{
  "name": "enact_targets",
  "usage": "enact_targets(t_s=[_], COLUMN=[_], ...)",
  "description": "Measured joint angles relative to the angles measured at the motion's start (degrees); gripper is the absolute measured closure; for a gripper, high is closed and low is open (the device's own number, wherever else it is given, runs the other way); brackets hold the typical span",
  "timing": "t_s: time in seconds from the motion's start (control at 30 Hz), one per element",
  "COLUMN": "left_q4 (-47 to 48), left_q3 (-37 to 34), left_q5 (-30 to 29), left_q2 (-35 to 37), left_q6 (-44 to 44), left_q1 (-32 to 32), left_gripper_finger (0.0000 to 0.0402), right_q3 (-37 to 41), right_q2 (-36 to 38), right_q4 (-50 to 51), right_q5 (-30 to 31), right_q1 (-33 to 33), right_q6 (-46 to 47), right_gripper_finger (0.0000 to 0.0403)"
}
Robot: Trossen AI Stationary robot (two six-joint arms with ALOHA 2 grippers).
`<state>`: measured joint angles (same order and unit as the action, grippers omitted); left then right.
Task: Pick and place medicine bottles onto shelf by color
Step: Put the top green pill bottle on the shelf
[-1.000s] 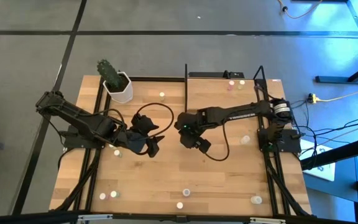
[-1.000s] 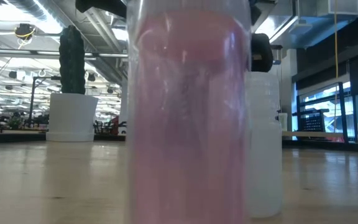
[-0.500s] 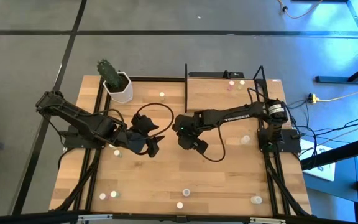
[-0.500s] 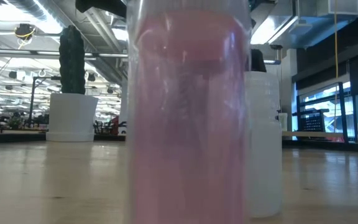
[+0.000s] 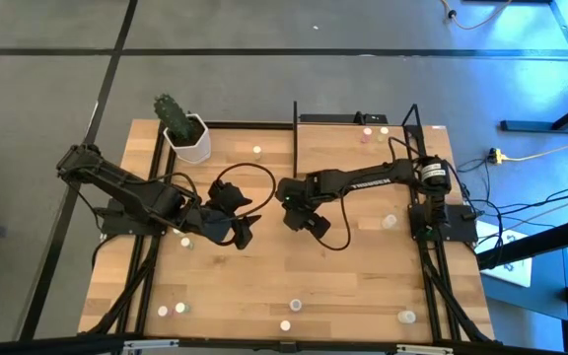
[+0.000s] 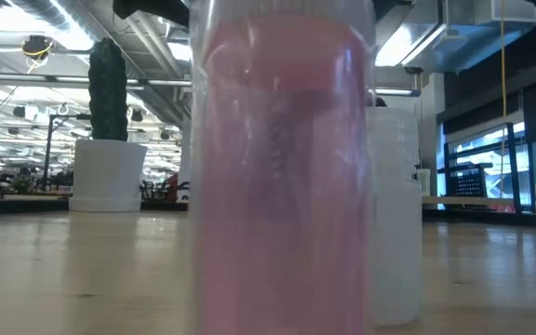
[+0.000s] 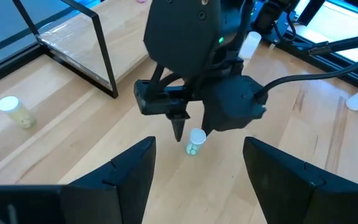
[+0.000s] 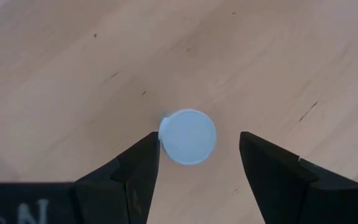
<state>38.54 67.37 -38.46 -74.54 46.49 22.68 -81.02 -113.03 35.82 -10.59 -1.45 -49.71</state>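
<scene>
Drawing the right gripper [image 5: 302,219] a little toward the far side of the table over the last second, folding that arm's elbow in as well. Centring it above a white-capped bottle [image 8: 188,136] standing upright on the bare wood at mid-table, just to the near left of the shelf [image 5: 343,148]. Keeping the right fingers [image 8: 135,168] apart, straddling the cap, one finger at or nearly at its edge and the other showing a clear gap; gripping nothing yet. Judging from this: lining up for the pick, with closing on the bottle and lifting it probably coming next, and a slight re-centring perhaps helping, so as not to tip so small a thing.

Leaving the left gripper [image 5: 241,231] parked just beside, unmoved, fingers spread wide and empty, looking on at the other gripper and the bottle.

Carrying on early in the job: only a few pink-capped bottles [image 5: 367,130] sitting at the back of the shelf, others lying scattered along the near edge [image 5: 295,306] and elsewhere on the table. Blocking most of the low view, a pink bottle [image 6: 282,167].
</scene>
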Motion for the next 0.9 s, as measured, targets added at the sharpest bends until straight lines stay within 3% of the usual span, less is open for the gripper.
enact_targets(t_s=[0.27, 0.5, 0.9], left_q4=[0.00, 0.00, -0.02], left_q3=[0.00, 0.00, 0.00], left_q5=[0.00, 0.00, 0.02], left_q2=[0.00, 0.00, 0.00], left_q6=[-0.06, -0.02, 0.05], left_q1=[0.00, 0.00, 0.00], left_gripper_finger=[0.0166, 0.0166, 0.0166], right_q3=[0.00, 0.00, 0.05], right_q2=[0.02, 0.01, -2.45], right_q4=[-1.00, -0.95, -1.86], right_q5=[-0.19, -4.46, -4.55], right_q1=[0.06, 0.06, 0.06], right_q6=[-0.07, -0.04, 0.24], right_gripper_finger=[0.0179, 0.0179, 0.0199])
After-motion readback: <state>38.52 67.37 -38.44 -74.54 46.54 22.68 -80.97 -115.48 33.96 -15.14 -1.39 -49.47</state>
